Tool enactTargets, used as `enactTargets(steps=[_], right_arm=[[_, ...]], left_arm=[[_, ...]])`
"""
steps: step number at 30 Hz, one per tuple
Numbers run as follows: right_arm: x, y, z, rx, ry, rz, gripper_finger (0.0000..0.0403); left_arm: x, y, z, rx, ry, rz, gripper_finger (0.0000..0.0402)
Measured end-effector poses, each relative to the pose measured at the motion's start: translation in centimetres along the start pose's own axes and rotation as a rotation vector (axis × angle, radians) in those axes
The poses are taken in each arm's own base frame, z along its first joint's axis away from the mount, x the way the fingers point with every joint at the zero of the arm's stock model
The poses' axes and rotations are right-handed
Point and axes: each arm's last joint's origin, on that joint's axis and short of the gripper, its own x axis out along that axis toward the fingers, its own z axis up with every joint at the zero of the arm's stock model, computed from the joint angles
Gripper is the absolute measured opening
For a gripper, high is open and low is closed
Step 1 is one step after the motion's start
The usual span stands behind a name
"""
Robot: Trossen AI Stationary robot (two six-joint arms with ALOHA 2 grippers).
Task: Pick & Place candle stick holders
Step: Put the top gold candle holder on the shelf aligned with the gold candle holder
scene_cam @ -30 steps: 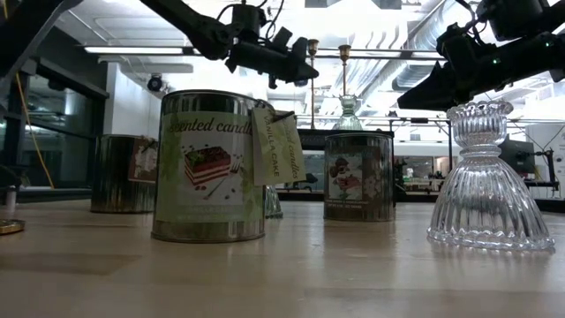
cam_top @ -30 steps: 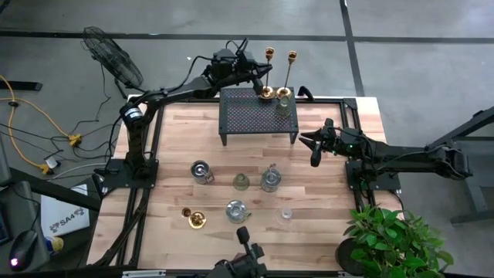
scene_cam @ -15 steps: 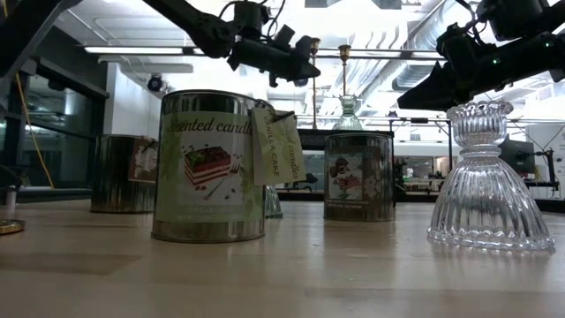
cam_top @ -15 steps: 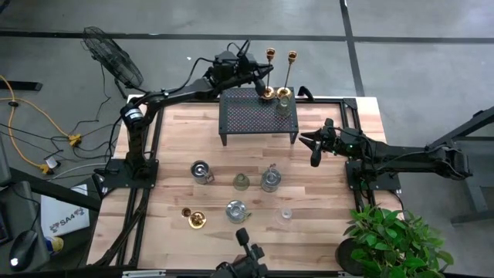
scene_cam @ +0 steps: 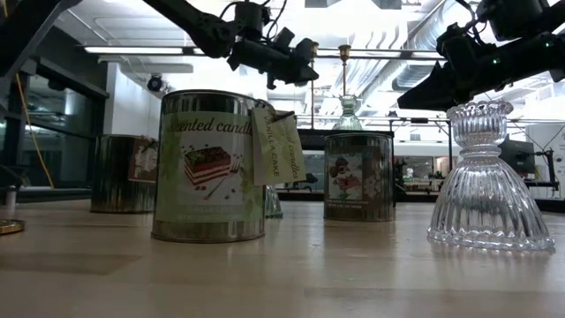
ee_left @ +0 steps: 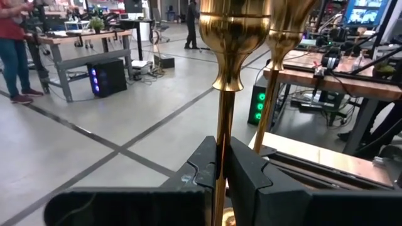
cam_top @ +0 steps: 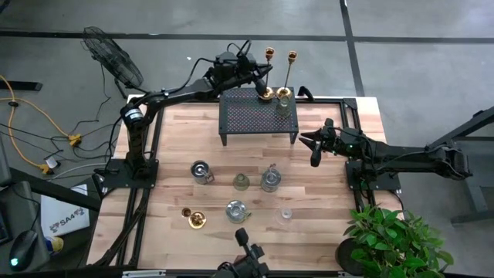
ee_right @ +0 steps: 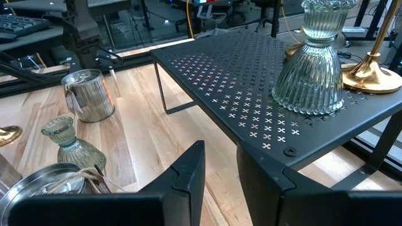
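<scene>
A: What do the robot arms look like?
B: Both the left arm (cam_top: 166, 96) and the right arm (cam_top: 401, 158) are thin and black, with black cables and blocky fingers (ee_left: 201, 169).

Candle tins (cam_top: 202, 171) crowd the table (cam_top: 332, 224) centre.

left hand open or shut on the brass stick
Shut: in the wrist view the left hand has both fingers pressed against the brass candle stick holder, which stands upright.

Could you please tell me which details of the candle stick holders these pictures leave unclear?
- Gripped brass holder: base hidden by left gripper, left wrist view.
- Second brass holder: cup cut off at the frame edge.
- Short brass holder: too small for detail, high view.
</scene>
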Motion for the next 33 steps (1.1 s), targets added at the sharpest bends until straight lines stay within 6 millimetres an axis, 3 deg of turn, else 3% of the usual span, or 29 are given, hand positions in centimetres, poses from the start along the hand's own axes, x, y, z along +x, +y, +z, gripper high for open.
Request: enactTargets(steps=[23,33], right_arm=[[0.0,0.0,0.0,0.0,0.0,0.0,0.0084],[0.0,0.0,0.0,0.0,0.0,0.0,0.0084]], left_arm=[[0.4,-0.7,-0.8,-0.005,0.03,0.001,0.0016],[0.5,-0.7,-1.3,-0.009,0.062,-0.001,0.0049]])
